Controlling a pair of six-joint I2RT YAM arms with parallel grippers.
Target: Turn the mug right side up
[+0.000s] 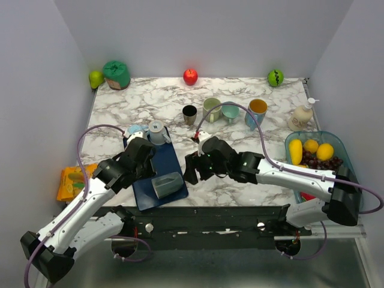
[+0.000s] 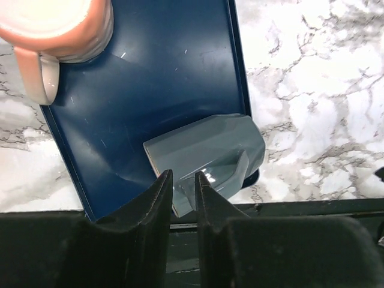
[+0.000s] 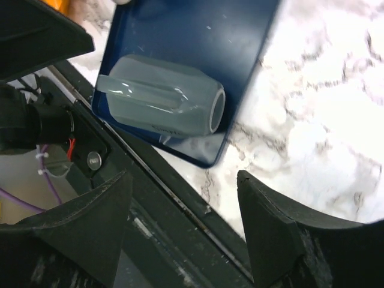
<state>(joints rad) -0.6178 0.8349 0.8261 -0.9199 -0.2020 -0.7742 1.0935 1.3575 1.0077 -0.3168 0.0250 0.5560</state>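
Note:
A grey-blue mug (image 1: 169,185) lies on its side at the near corner of a dark blue tray (image 1: 171,153). My left gripper (image 1: 155,173) sits at the mug's open end. In the left wrist view its fingers (image 2: 162,186) stand close together with nothing held between them. My right gripper (image 1: 189,171) hovers just right of the tray, wide open and empty. The right wrist view shows the mug (image 3: 162,96) on the tray (image 3: 192,30), handle up, ahead of the open gripper (image 3: 184,180).
A pale mug (image 1: 157,133) stands at the tray's far end. A black cup (image 1: 189,113), a green mug (image 1: 211,109), a teal mug (image 1: 230,112) and a blue mug (image 1: 257,111) stand behind. A soap bottle (image 1: 302,117) and a fruit basket (image 1: 336,144) are at right.

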